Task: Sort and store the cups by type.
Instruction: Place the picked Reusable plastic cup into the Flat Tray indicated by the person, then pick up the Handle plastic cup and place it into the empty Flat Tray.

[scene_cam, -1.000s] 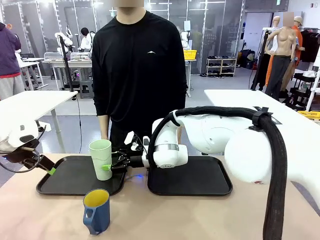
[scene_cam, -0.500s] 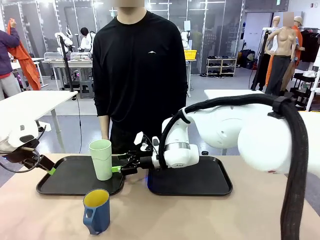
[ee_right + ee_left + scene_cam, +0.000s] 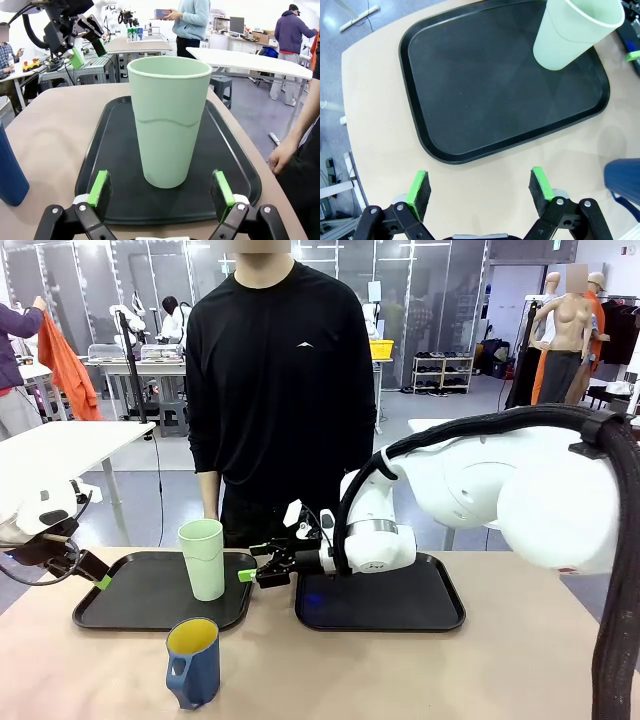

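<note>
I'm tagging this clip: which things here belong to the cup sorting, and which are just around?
Job: tumbler, mug, and likely left tray, right tray.
Just around: white table behind, yellow crate.

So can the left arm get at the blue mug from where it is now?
Probably yes. The left arm's jaws stand open by the left black tray's outer edge, and only bare table lies between them and the blue mug.
</note>
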`<state>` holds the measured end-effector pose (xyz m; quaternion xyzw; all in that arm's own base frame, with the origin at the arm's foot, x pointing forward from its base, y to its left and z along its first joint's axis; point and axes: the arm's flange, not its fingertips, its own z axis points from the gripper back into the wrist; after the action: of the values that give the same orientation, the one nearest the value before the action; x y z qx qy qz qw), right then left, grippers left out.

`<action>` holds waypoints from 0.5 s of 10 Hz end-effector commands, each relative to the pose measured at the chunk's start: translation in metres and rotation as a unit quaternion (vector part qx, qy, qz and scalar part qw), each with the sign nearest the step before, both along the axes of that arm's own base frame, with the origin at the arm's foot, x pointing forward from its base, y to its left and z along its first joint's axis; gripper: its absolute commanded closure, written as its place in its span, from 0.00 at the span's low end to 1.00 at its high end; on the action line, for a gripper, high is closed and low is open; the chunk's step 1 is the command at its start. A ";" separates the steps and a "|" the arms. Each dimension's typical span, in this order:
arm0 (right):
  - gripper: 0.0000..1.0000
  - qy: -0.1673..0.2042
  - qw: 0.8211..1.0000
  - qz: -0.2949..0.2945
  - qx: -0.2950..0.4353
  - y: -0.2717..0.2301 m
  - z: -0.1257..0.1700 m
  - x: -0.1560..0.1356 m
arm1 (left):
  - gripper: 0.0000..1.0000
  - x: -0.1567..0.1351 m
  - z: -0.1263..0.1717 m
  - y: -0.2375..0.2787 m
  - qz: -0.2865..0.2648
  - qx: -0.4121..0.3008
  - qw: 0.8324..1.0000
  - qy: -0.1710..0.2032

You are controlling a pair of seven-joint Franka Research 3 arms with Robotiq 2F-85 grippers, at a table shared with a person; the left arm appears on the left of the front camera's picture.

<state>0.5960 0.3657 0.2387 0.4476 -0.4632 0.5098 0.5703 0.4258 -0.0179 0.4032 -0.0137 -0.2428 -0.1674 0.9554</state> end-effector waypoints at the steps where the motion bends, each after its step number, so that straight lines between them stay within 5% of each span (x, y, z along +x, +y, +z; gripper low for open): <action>1: 0.00 0.004 1.000 0.004 0.000 0.006 -0.002 0.002 | 0.00 0.000 0.000 0.001 0.000 -0.002 1.000 0.003; 5: 0.00 0.004 1.000 0.004 0.000 0.006 -0.002 0.002 | 0.00 0.000 0.000 0.001 0.000 -0.002 1.000 0.003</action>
<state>0.5955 0.3707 0.2373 0.4485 -0.4623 0.5121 0.5682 0.4258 -0.0179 0.4032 -0.0137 -0.2428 -0.1674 0.9554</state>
